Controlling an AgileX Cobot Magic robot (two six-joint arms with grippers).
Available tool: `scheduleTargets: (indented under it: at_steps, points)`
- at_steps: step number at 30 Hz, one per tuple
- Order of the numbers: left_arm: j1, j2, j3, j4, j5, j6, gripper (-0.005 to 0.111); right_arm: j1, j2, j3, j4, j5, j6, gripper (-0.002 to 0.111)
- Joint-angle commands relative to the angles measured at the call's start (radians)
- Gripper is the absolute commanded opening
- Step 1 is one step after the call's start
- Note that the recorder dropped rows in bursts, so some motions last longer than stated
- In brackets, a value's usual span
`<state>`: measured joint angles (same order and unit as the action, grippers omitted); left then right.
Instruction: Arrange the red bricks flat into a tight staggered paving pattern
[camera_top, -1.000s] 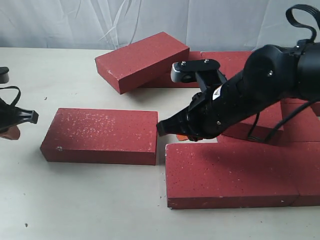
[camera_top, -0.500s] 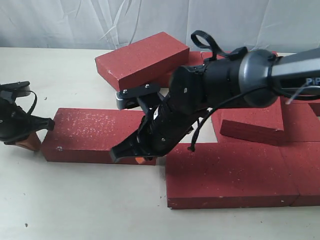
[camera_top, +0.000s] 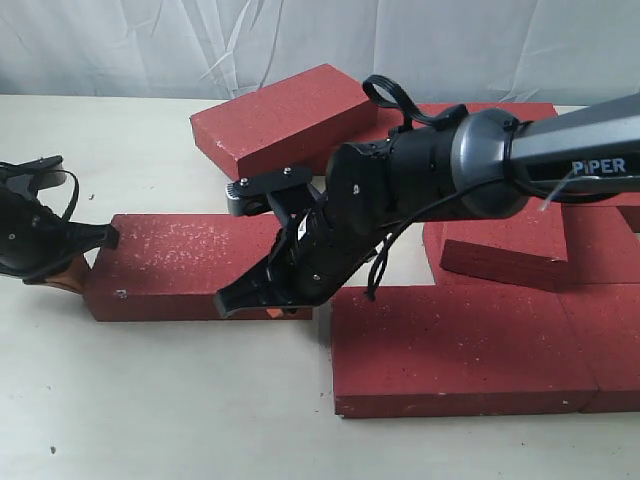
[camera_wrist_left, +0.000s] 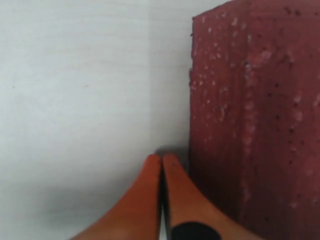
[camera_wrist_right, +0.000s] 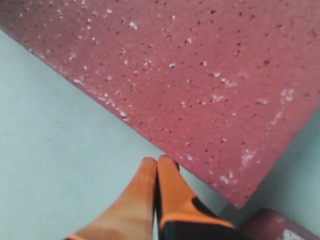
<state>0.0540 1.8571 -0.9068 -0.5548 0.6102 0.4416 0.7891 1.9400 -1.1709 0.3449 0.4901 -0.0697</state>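
One loose red brick (camera_top: 195, 262) lies flat left of centre, also seen in the left wrist view (camera_wrist_left: 255, 115) and the right wrist view (camera_wrist_right: 190, 75). My left gripper (camera_top: 72, 274) is shut, its orange fingertips (camera_wrist_left: 170, 162) on the table beside the brick's left end. My right gripper (camera_top: 272, 312) reaches across the middle. It is shut too, with its fingertips (camera_wrist_right: 165, 165) against the brick's front edge near the right corner. A row of red bricks (camera_top: 450, 345) lies flat at the front right, a narrow gap from the loose brick.
A red brick (camera_top: 285, 118) rests tilted on others at the back. Another red brick (camera_top: 510, 240) sits on top of flat bricks at the right, behind my right arm. A white curtain (camera_top: 150, 45) closes off the back. Bare table (camera_top: 150, 400) shows at front left.
My right arm has swung left from the brick's right end to its front edge. The left gripper has moved right, up to the brick's left end.
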Motion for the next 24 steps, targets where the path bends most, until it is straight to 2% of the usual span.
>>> scheduleTargets:
  at_steps: [1,8,13,19,24]
  points:
    - [-0.007,0.004,-0.022,-0.033,0.027,0.023,0.000,0.000,0.001,-0.006,-0.105,-0.016,0.084,-0.001]
    - [-0.007,0.014,-0.042,-0.184,0.041,0.159,0.000,0.000,0.007,-0.006,-0.258,-0.018,0.211,-0.001]
    - [-0.007,0.063,-0.046,-0.364,0.056,0.303,0.000,-0.014,0.009,-0.006,-0.334,-0.021,0.299,-0.001]
    - [-0.007,0.100,-0.111,-0.402,0.105,0.338,0.000,-0.041,0.010,-0.006,-0.363,-0.031,0.332,-0.001]
    - [-0.068,0.184,-0.181,-0.448,0.142,0.407,0.000,-0.105,0.039,-0.006,-0.369,-0.058,0.349,-0.001]
